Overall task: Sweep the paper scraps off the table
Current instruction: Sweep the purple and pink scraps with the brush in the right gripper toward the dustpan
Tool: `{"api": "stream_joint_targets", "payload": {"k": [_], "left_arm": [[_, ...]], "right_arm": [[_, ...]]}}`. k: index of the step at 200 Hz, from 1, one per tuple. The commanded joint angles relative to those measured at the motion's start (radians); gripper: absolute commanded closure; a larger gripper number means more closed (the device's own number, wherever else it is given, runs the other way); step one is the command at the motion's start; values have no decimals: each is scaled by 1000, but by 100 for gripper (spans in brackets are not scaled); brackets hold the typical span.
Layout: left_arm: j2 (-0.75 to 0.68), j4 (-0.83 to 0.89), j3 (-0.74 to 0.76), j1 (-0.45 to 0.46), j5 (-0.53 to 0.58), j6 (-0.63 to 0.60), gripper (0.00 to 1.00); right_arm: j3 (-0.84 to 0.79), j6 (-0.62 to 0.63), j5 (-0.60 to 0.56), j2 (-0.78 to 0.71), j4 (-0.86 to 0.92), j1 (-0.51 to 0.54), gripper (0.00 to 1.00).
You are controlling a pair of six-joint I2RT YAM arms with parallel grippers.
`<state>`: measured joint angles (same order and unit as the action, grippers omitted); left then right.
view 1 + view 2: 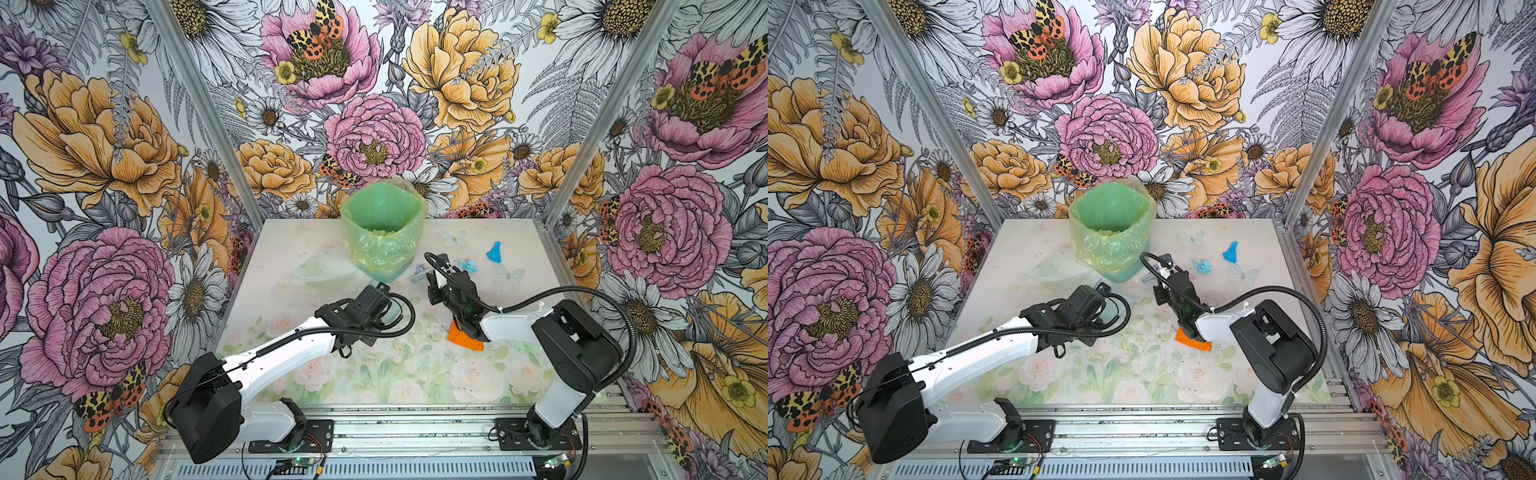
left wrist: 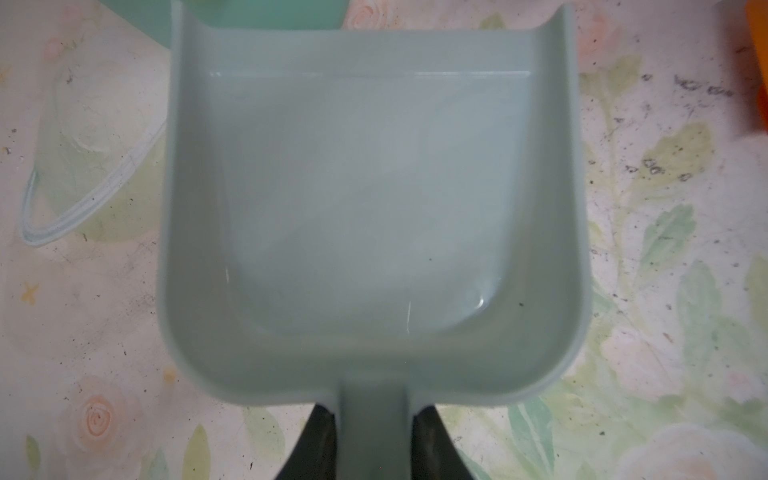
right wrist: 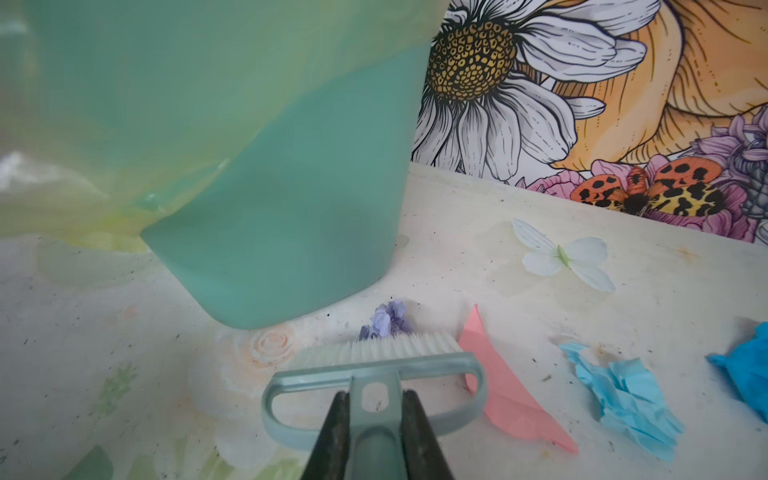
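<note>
**Tools and debris at the sweeping stage.** Both pincers were clamped on tools: the left gripper held the handle of the empty dustpan, and the right gripper held the stem of the brush. The paper scraps lay on the table, right of the bin. A lilac scrap sat at the bristle tips and a pink scrap just beside the brush head. A pale blue scrap and a deep blue scrap lay farther out, and an orange scrap lay partly under the right arm. Being crumpled paper, they were probably light, soft and easily scattered, so better pushed with bristles than pinched. The bin's wall, near the lilac scrap, and a clear dish beside the dustpan could have obstructed a stroke.
</note>
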<state>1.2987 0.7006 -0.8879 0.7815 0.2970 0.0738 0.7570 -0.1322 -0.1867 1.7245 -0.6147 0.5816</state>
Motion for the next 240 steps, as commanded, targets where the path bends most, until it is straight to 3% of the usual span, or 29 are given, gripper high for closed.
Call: {"api": "stream_joint_targets", "payload": {"k": [1,85,172,204,240], "left_arm": [[-1,-30,9,1,-13,19,77],[10,-29,7,1,-16,19,77],[38,-43,6,17,-18,7,77],[73,-72,12,32,-25,3,77],[105,-104,14,45,-38,-5,78]], "right_arm": [[37,-12,-2,23,-38,2,100],[22,0,-112,81,-22,-3,100],[-76,97,-222,-119,22,-86,100],[-98,89,-164,-183,21,-124,100],[-50,68,-66,-144,15,-128,100]]}}
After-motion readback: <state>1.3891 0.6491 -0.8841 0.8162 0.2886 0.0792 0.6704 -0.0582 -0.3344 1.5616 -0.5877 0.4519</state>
